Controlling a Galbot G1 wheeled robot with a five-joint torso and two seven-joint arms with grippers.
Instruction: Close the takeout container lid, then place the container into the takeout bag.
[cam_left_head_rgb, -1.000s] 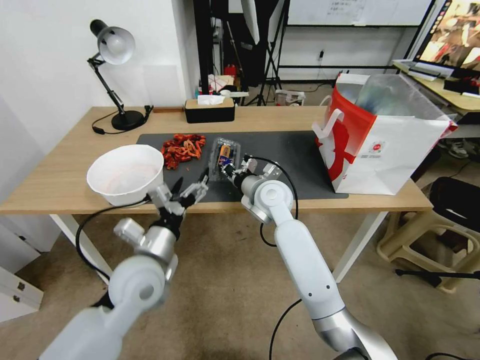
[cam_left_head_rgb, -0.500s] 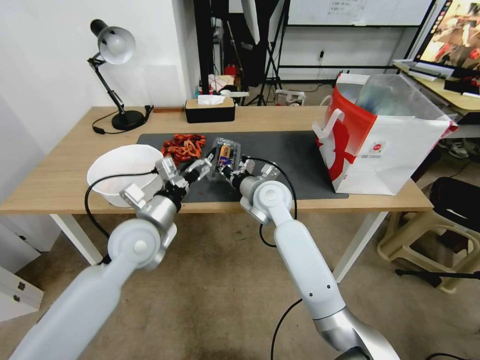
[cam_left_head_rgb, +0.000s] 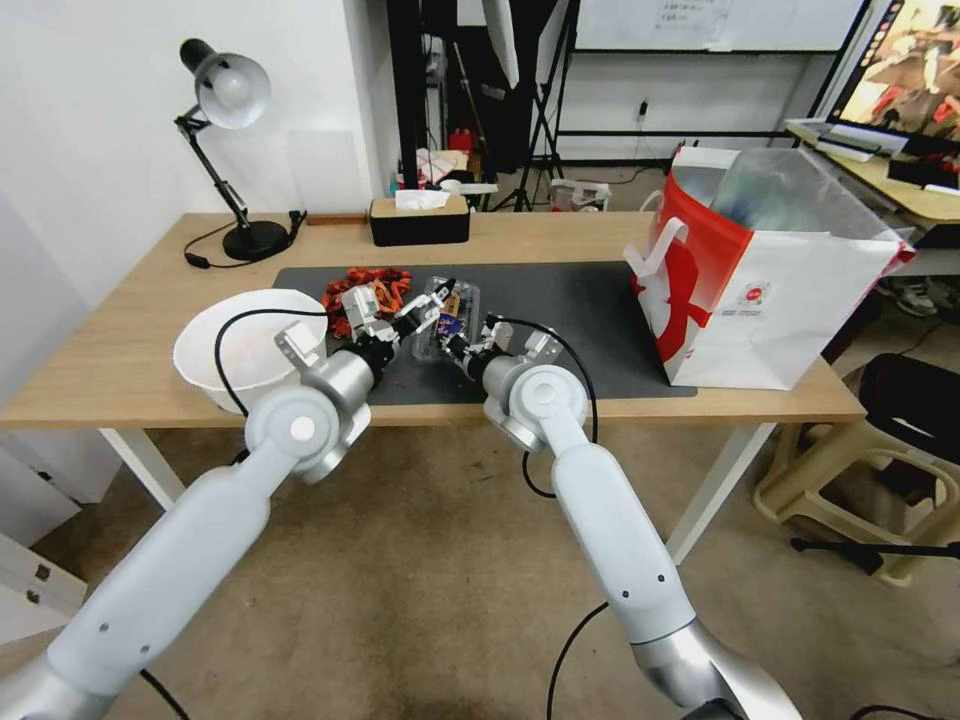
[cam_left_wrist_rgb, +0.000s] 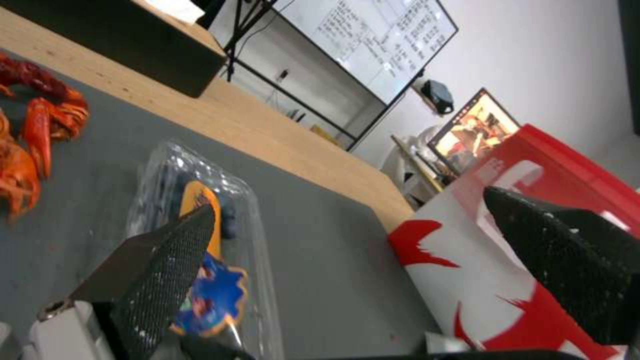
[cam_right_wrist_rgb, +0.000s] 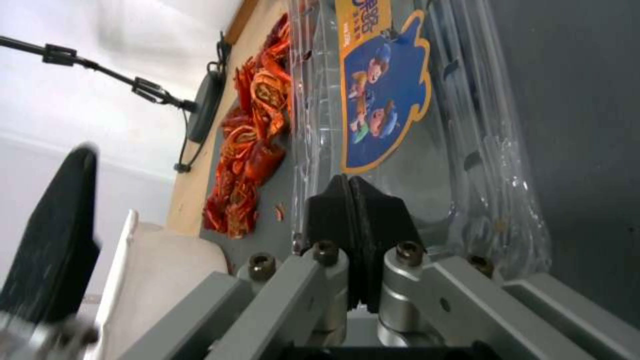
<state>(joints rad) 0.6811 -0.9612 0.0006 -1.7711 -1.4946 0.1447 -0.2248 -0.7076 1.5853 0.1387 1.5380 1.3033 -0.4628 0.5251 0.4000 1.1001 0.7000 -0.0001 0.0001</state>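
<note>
The takeout container (cam_left_head_rgb: 452, 312) lies on the dark mat, a clear clamshell with its lid (cam_right_wrist_rgb: 383, 95) down, the label sticker facing up. My right gripper (cam_left_head_rgb: 463, 346) is shut, its tips (cam_right_wrist_rgb: 350, 192) resting against the container's near end. At the container's left side hovers my left gripper (cam_left_head_rgb: 426, 314), open, one finger (cam_left_wrist_rgb: 175, 260) over the clear plastic (cam_left_wrist_rgb: 200, 220) and the other (cam_left_wrist_rgb: 567, 255) wide apart from it. The takeout bag (cam_left_head_rgb: 790, 290) stands open at the table's right end, white with red sides (cam_left_wrist_rgb: 533, 235).
A round white bowl (cam_left_head_rgb: 245, 345) sits at the table's front left, under my left forearm. Red crayfish (cam_left_head_rgb: 365, 288) lie on the mat (cam_left_head_rgb: 590, 310) just left of the container. A desk lamp (cam_left_head_rgb: 232, 150) and a tissue box (cam_left_head_rgb: 418, 220) stand at the back.
My left arm has swung forward and right, from the table's front edge up to the container's left side, fingers open. The right gripper has hardly moved.
</note>
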